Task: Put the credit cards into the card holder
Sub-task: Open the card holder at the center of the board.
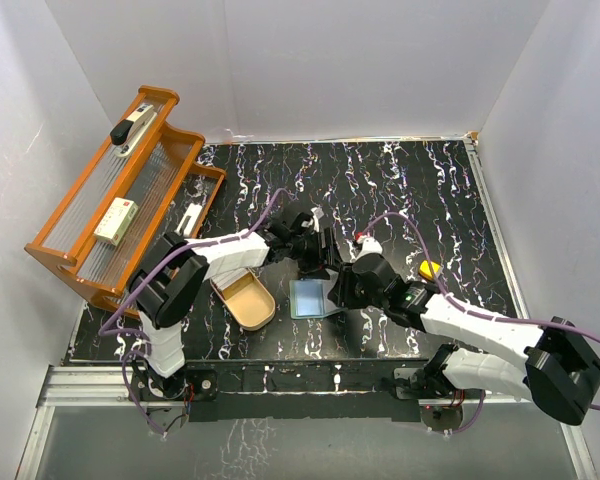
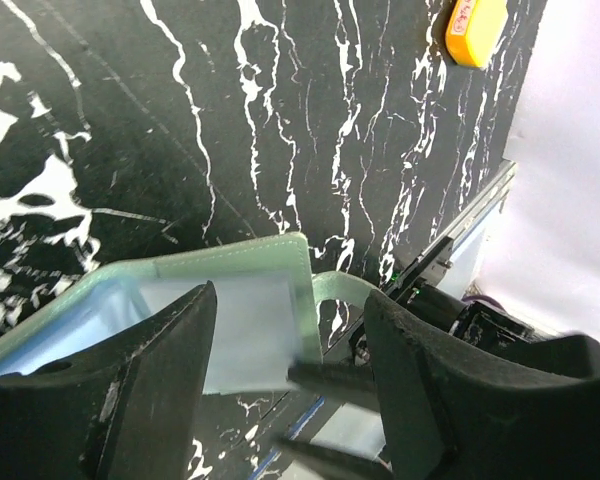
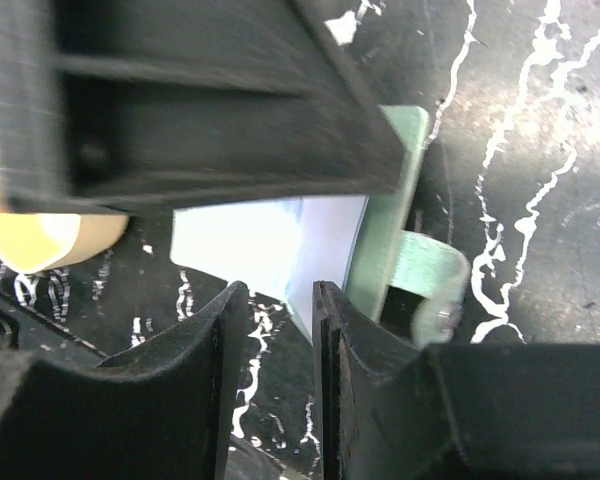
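Framing the open card holder [image 2: 230, 256] between wide left fingers [image 2: 150, 390]. Bracketing the corner of the card holder's pale flap between narrow right fingers [image 3: 170, 390]; cannot tell whether gripped.

Table [image 1: 380, 180] black marbled, smooth; card holder [image 2: 230, 255] matt (stitched edge); rack [image 1: 158, 97] varnished wood.

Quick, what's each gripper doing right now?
Left gripper: open, over the card holder.
Right gripper: narrow gap at the card holder's pale flap; grip cannot be told.
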`<state>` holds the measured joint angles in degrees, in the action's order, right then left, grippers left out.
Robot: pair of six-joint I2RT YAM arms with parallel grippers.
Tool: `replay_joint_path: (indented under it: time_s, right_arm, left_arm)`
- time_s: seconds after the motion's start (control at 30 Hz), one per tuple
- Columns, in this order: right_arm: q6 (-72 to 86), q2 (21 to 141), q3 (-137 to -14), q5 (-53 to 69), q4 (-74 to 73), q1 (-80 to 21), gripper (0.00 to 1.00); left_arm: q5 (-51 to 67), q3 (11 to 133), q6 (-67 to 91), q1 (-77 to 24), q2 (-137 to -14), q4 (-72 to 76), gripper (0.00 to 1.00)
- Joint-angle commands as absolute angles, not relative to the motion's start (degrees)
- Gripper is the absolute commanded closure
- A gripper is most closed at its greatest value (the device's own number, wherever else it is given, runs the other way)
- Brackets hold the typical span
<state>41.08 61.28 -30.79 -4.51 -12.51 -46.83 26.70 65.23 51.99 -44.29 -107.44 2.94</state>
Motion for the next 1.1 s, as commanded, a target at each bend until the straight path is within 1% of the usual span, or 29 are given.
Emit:
replay_joint_path:
  time_s: [0.0, 0.2, 0.33, 0.53, 1.07]
  right_arm:
    - [41.67, 61.36, -28.21, -7.79, -7.24, -47.02, 0.70]
    - [42.23, 62.77, -26.57, -7.43, -5.68, -47.11, 0.69]
    - [42.61, 63.91, -26.63, -7.36, -5.45, -47.19, 0.70]
    - [43.09, 64.44, -26.48, -8.17, -5.38, -47.20, 0.75]
    - [44.27, 64.72, -24.78, -8.21, -4.72, -47.29, 0.75]
  left_arm:
    - [21.31, 67.09, 50.86, -42.81, -100.90, -8.11, 0.40]
    - [18.72, 62.08, 52.15, -40.81, -95.30, -10.14, 0.38]
    - [19.31, 58.90, 51.62, -40.72, -93.89, -8.37, 0.35]
    - [19.25, 56.44, 50.75, -40.74, -94.53, -6.71, 0.34]
    - [18.34, 55.09, 50.84, -40.71, -99.43, -5.94, 0.33]
